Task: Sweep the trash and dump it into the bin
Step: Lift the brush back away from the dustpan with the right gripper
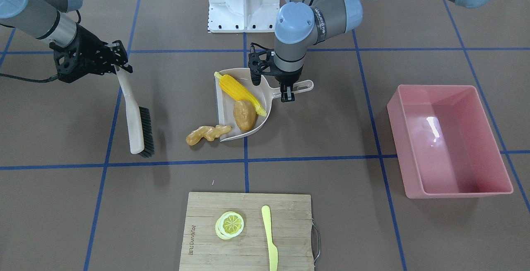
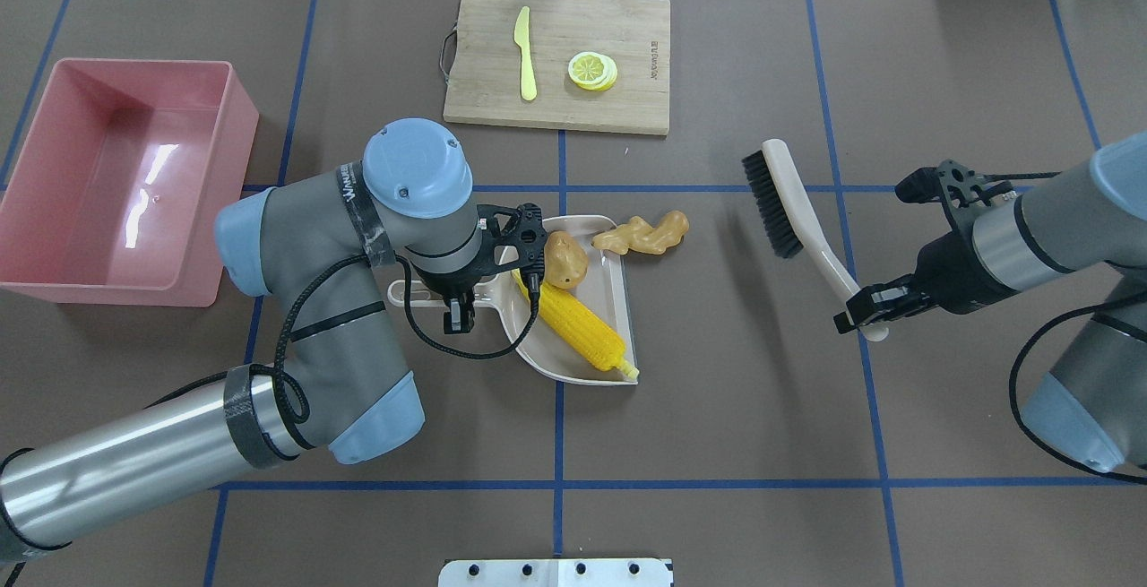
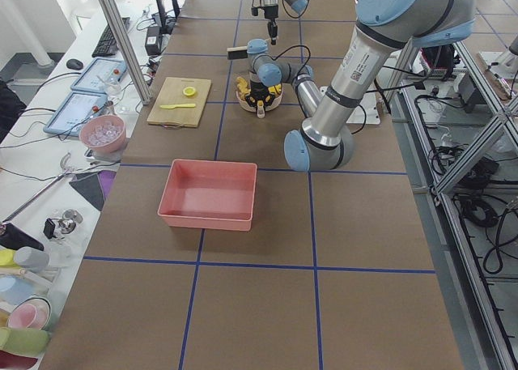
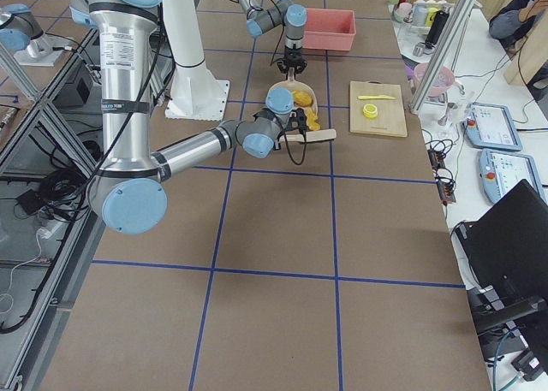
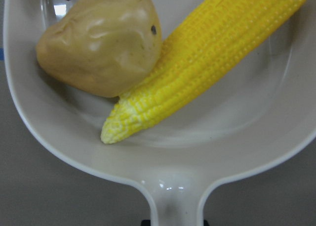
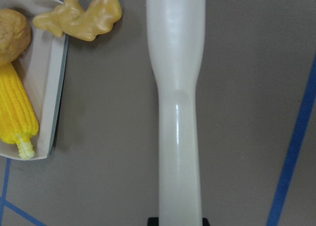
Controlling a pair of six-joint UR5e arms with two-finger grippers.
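On the dustpan [image 1: 225, 105]: corn cob [image 1: 242, 93] and potato [image 1: 244, 115] lie touching.
Ginger root [image 1: 207, 134]: on the surface, one end against the pan's open lip.
My left hand [image 1: 287, 93]: clamped tight on the dustpan handle.
My right hand [image 1: 118, 66]: closed round the brush [image 1: 134, 126] handle, bristles facing the ginger.
Bin [image 1: 455, 138]: well apart, far to my left.

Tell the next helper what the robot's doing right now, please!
Left gripper: jaws shut on the dustpan handle.
Right gripper: jaws shut on the brush handle, brush apart from the trash.
Done: the corn and potato lie in the dustpan.
The ginger sits at its lip, mostly on the table. The bin is empty.
To do: sweep in the ginger, then dump the pan into the bin.
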